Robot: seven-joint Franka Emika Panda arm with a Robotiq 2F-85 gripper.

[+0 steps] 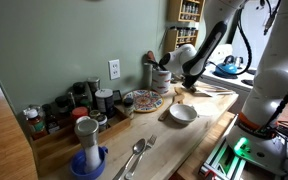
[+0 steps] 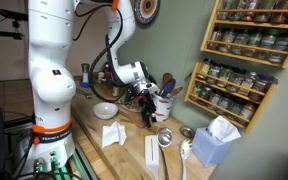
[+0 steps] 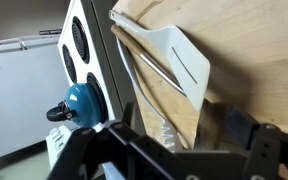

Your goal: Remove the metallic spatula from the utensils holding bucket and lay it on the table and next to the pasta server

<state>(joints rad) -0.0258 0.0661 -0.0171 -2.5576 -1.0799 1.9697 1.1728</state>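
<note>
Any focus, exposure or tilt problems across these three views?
Wrist view: tilted, with the gripper dark and blurred up close and the white spatula fairly sharp. In an exterior view the white arm looks washed out. Both exterior views are soft, and small items on the counter are hard to make out.

Soft indoor daylight, mild shadows; wrist view blurred near the lens.

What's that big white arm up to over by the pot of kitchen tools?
A white robot arm reaches over the wooden table, its gripper right beside the utensil bucket. The wrist view shows a slotted spatula just ahead of the jaws, against a wooden surface. The jaws do not hold it.
</note>
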